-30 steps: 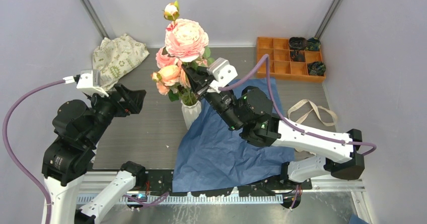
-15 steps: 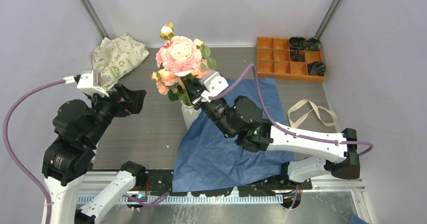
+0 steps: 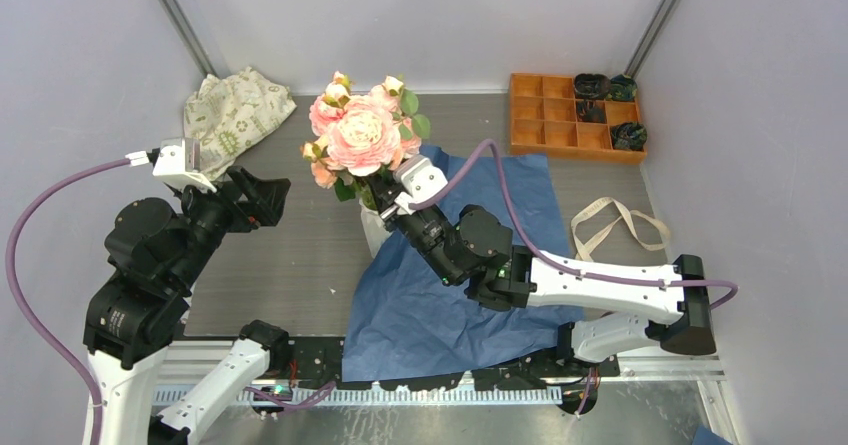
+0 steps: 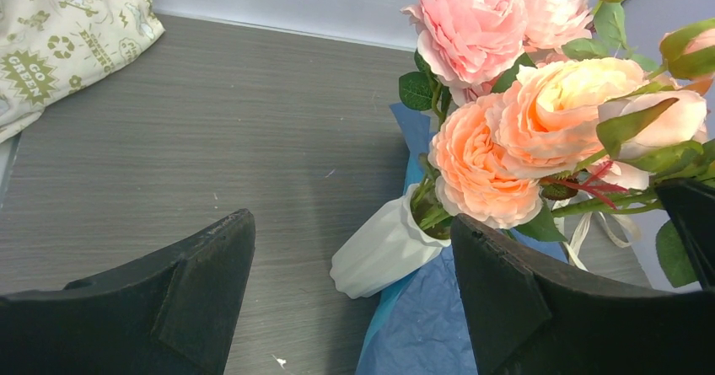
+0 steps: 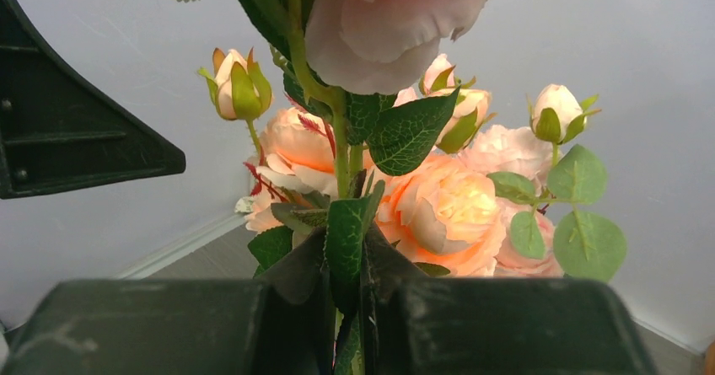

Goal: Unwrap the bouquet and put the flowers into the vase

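Note:
The flowers (image 3: 360, 130), pink and peach roses with green leaves, stand with their stems down in the white ribbed vase (image 3: 376, 233). My right gripper (image 3: 385, 193) is shut on one flower's stem, up by the other blooms. In the right wrist view a stem and leaf are pinched in my right gripper (image 5: 346, 253), with the flowers (image 5: 438, 206) above. My left gripper (image 3: 270, 195) hangs open to the left, apart from the vase. The left wrist view has the vase (image 4: 384, 253) and the flowers (image 4: 506, 131) beyond my left gripper (image 4: 352, 223). The blue wrapping paper (image 3: 450, 295) lies spread flat.
A cream patterned cloth (image 3: 235, 110) lies at the back left. An orange compartment tray (image 3: 560, 115) sits at the back right. The beige ribbon (image 3: 615, 220) lies loose right of the blue paper. The vase stands at the paper's left edge.
My right gripper has come down with its flower, and the bloom now sits lower over the vase. The left arm has not moved.

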You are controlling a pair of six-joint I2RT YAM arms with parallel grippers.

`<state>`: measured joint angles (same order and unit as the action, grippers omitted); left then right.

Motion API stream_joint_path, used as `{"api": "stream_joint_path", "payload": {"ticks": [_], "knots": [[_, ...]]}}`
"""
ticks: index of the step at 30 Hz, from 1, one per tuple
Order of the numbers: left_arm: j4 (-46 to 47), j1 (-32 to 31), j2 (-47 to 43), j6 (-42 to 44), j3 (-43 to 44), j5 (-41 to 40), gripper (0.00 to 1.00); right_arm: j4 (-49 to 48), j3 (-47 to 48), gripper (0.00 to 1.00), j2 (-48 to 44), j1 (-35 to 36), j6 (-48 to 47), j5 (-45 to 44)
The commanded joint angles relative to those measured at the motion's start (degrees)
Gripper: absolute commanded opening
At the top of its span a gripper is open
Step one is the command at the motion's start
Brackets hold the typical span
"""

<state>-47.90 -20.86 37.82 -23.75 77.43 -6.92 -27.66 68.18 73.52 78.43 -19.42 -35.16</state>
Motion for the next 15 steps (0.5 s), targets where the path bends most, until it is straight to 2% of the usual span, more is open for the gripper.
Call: {"api": "stream_joint_path", "payload": {"ticks": [1,15], "knots": [[1.78,0.14,0.30,-0.51,0.07,0.33,0.86,-3.41,-1.23,0.01,-2.66,0.80,2.71,-2.50],[1.69,0.21,-0.16,-0.68,-0.26,0.33,0.86,-1.83,-5.44,0.01,-2.53,1.61,6.72,-6.15]]}}
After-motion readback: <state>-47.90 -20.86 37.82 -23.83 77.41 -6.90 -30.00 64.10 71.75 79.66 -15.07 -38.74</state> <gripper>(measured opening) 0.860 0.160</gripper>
